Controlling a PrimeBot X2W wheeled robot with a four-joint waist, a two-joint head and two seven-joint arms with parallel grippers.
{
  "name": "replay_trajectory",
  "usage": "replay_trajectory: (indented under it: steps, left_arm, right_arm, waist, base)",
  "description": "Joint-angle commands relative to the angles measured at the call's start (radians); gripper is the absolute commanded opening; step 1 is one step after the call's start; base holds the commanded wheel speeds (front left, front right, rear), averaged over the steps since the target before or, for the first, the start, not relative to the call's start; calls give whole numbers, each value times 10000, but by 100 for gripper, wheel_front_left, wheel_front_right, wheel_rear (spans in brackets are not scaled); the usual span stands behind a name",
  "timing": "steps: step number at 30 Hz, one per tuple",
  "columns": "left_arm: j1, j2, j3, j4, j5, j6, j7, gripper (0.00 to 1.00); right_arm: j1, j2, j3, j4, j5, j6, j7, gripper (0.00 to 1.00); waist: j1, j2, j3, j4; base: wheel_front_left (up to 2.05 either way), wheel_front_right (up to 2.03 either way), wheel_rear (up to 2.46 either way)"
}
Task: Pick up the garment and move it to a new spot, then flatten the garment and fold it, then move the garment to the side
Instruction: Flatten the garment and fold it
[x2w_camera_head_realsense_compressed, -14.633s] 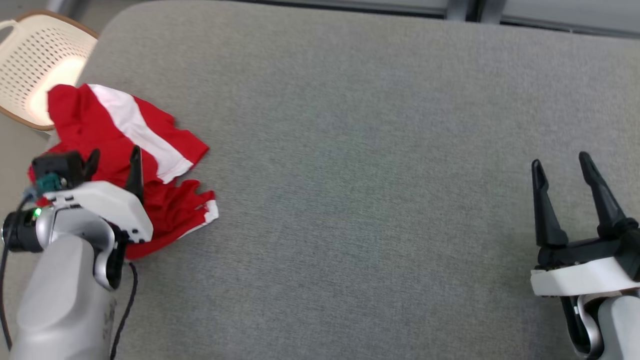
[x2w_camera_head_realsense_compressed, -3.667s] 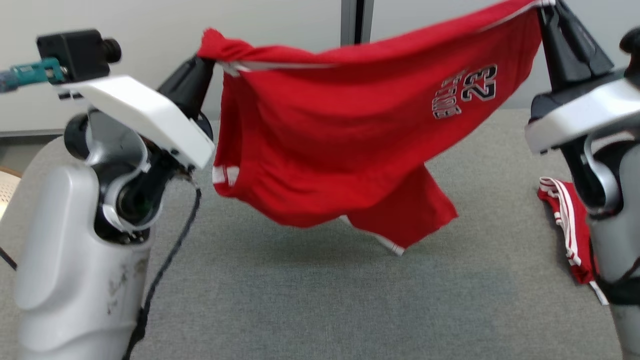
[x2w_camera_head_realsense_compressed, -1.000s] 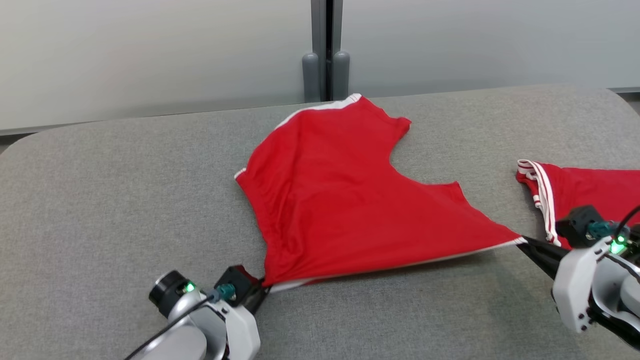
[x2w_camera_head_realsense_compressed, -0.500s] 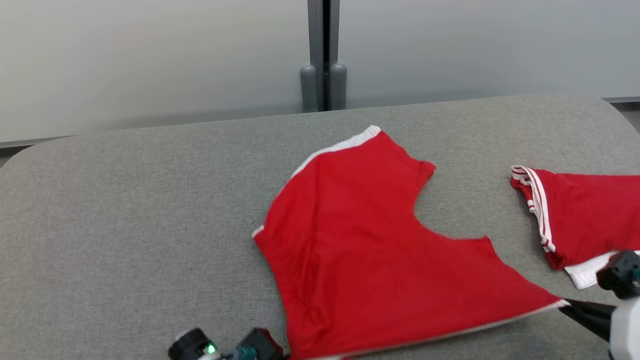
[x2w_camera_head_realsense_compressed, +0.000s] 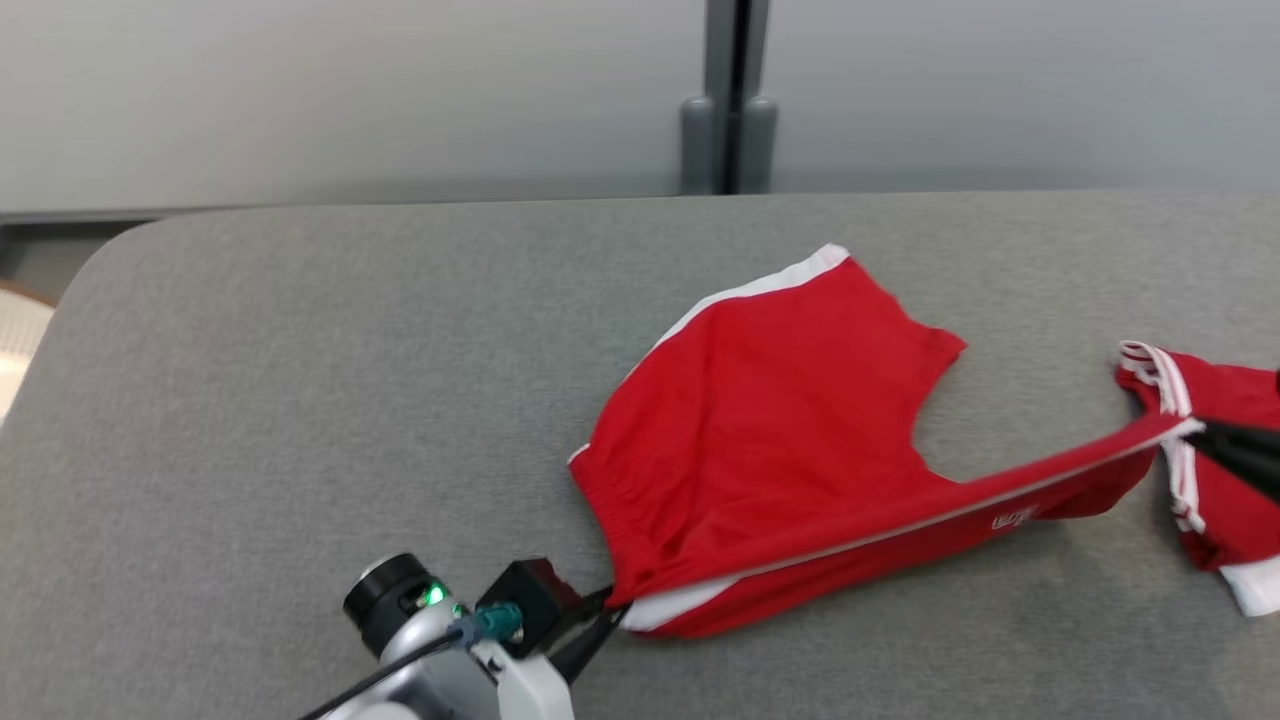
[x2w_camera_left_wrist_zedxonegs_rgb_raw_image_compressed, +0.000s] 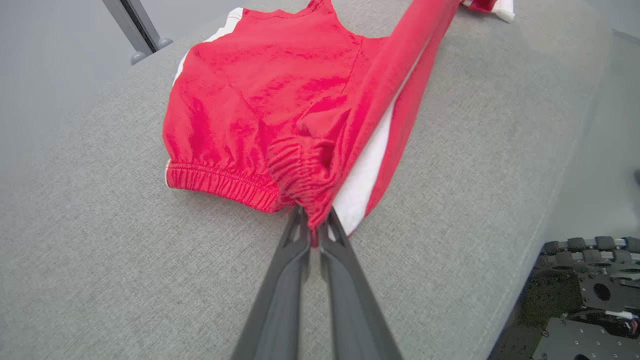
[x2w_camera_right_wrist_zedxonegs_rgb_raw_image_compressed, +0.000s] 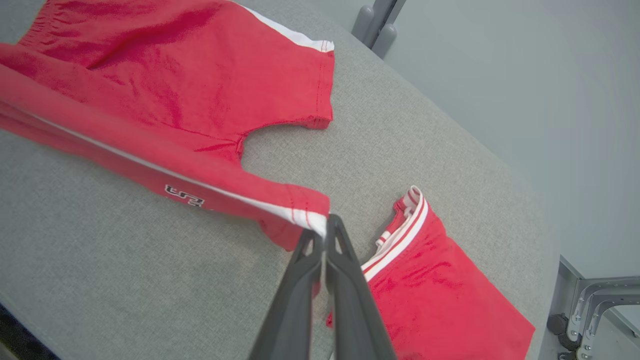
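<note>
Hidden or cut off:
- Head view: the right end effector (x2w_camera_right_wrist_zedxonegs_rgb_raw_image_compressed: 327, 223) enters from the right edge, dark finger ends alone in frame, wrist cut off. The left arm is cut by the bottom edge.
- Small print on the lifted leg of the garment (x2w_camera_head_realsense_compressed: 790, 420) is too small to read in either view that catches it.
- A second red garment (x2w_camera_right_wrist_zedxonegs_rgb_raw_image_compressed: 440, 280) is cropped at the right edge in the head view. There the lifted hem crosses in front of its striped band; contact cannot be told from that angle.
- A pale basket (x2w_camera_head_realsense_compressed: 14, 340) is a sliver at the left edge.

Garment: red shorts with a white side stripe, right of centre on the grey worktop (x2w_camera_head_realsense_compressed: 300, 400), towards its far edge. The far leg lies flat. The near edge is raised and pulled taut between the two end effectors.

View differences:
- Left wrist view: the left end effector (x2w_camera_left_wrist_zedxonegs_rgb_raw_image_compressed: 313, 222) is clamped on the bunched elastic waistband corner, fingers nearly together, white stripe just beside them. The head view gives only dark tips at the cloth.
- Right wrist view: the right end effector is pinched tight on the white-edged hem corner. It shows bare worktop between that hem and the second garment's striped band, and more of that garment near the right edge.
</note>
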Motion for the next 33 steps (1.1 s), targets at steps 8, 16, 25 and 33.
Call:
replay_trajectory:
  steps: [8, 16, 25, 33]
  left_arm:
    - [-1221, -677, 269, 423, 8, -228, -360, 0]
    - [-2684, -1717, 454, 1554, -13, -524, -865, 0]
    - [-4010, -2592, 562, 3049, -49, -786, -1371, 0]
    - [-4878, -3061, 618, 4108, -62, -913, -1745, 0]
  right_arm:
    - [-1991, 410, -136, 643, -441, -30, 802, 0]
    - [-4213, 668, 292, 1460, -597, -30, 1368, 0]
    - [-5666, 1116, 891, 2245, -1011, -30, 1837, 0]
    - [-6239, 1456, 1019, 2838, -1171, -30, 1833, 0]
  waist:
    - [-1, 0, 1363, 1318]
    - [-1, 0, 2571, 2296]
    - [-1, 0, 3399, 2683]
    - [-1, 0, 3826, 2789]
  base:
    - [0, 0, 0]
    - [0, 0, 0]
    - [0, 0, 0]
    - [0, 0, 0]
